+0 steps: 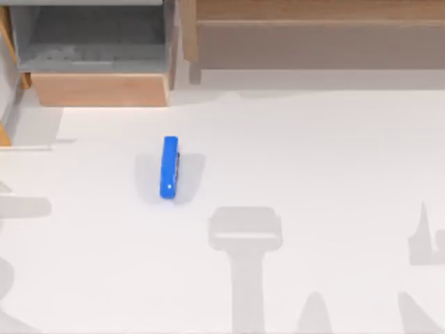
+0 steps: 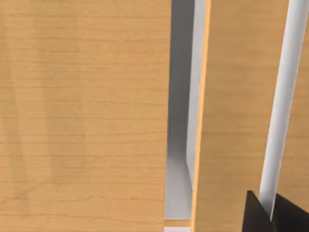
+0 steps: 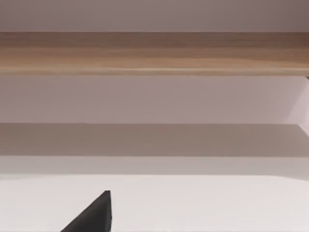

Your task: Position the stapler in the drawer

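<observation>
The stapler (image 1: 170, 167), a small bright-blue bar with a dark strip on one side and a white dot near its nearer end, lies on the white table left of centre, lengthwise front to back. The drawer (image 1: 101, 89) stands partly open at the far left edge; the grey space at the back left is an open compartment of the cabinet. The stapler is well to the right of the drawer and apart from it. In the left wrist view a dark edge of my left gripper (image 2: 270, 217) sits close against tan wooden panels. A dark corner of my right gripper (image 3: 91, 217) hangs over the white table, facing the shelf.
A long brown wooden shelf unit (image 1: 313, 35) runs along the back right, also seen as a wooden board (image 3: 154, 53) in the right wrist view. Grey arm shadows fall on the table's front half. Tan cabinet panels (image 2: 82, 116) stand close to the left wrist camera.
</observation>
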`<state>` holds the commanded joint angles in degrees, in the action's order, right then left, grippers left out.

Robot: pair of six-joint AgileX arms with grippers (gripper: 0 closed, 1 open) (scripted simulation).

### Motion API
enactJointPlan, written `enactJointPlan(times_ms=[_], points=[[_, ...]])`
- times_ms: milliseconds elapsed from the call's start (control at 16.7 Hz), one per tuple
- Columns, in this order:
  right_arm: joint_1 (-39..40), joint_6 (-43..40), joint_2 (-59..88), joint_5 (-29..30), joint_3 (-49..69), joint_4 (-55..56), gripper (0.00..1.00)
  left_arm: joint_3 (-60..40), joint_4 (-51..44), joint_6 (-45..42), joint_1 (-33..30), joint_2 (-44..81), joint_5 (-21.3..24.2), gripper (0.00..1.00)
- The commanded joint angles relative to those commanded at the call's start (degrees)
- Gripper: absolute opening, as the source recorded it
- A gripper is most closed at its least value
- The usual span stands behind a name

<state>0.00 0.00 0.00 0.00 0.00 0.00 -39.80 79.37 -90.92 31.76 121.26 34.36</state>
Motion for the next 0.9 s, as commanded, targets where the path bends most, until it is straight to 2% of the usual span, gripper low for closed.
enactJointPlan(times_ms=[180, 600, 840, 900], points=[[0.0, 0.0, 0.0, 0.0, 0.0, 0.0, 1.0, 0.72, 0.57, -0.03, 0.19, -0.29, 0.53, 0.0], [0.0, 0.0, 0.0, 0.0, 0.0, 0.0, 1.0, 11.62, 6.66, -0.35, 6.47, -4.41, 6.71, 0.0], [0.0, 0.0, 0.0, 0.0, 0.0, 0.0, 1.0, 12.15, 7.06, -0.46, 6.88, -4.65, 7.08, 0.0], [0.0, 0.0, 0.0, 0.0, 0.0, 0.0, 1.0, 12.15, 7.06, -0.46, 6.88, -4.65, 7.08, 0.08]])
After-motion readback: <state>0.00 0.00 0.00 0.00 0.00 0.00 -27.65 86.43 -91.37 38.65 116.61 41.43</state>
